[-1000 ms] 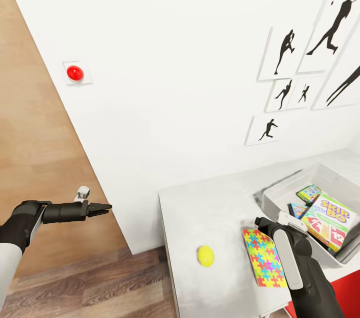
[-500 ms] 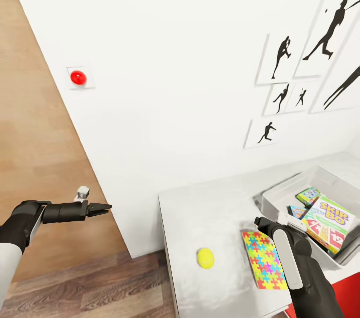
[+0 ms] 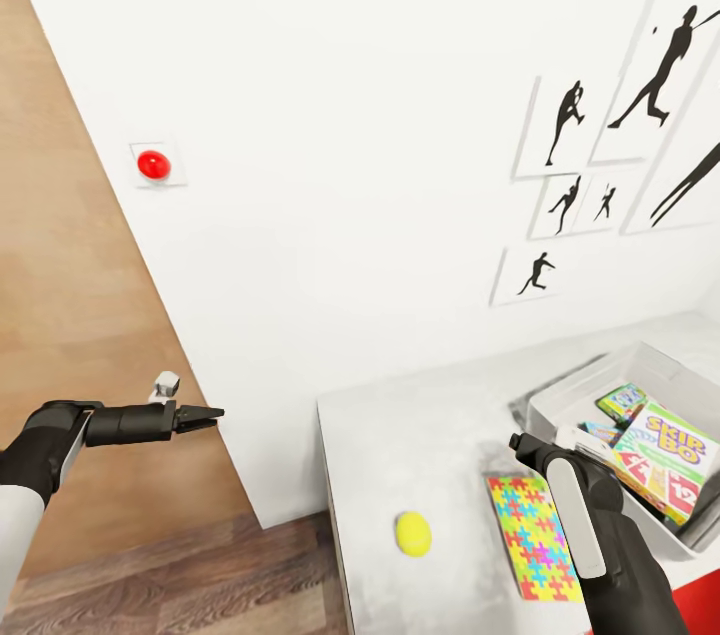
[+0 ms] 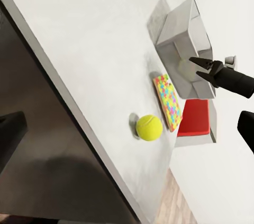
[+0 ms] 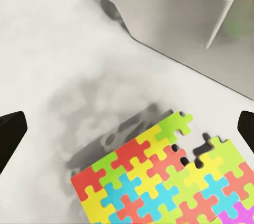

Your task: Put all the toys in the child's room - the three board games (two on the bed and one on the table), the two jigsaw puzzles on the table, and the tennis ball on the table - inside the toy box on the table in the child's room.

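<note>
Hovering right end effector [image 3: 522, 443] over jigsaw puzzle [image 3: 533, 537], seemingly open.

Bright, even, diffuse light with no glare. The wall [image 3: 330, 115] renders nearly blown-out white. Soft grey smudged shadows lie on the table [image 5: 63, 49] beside the toy box [image 5: 174, 17] and jigsaw puzzle [image 5: 169, 181]. The tennis ball [image 4: 149, 127] casts a small shadow. Straight lines lean at the head view's edges.

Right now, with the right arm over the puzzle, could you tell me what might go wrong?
The jigsaw puzzle lies thin and flat on the table, so the right pincer may slip off or break it apart. The tennis ball sits loose near the table edge and could roll off if nudged.
</note>
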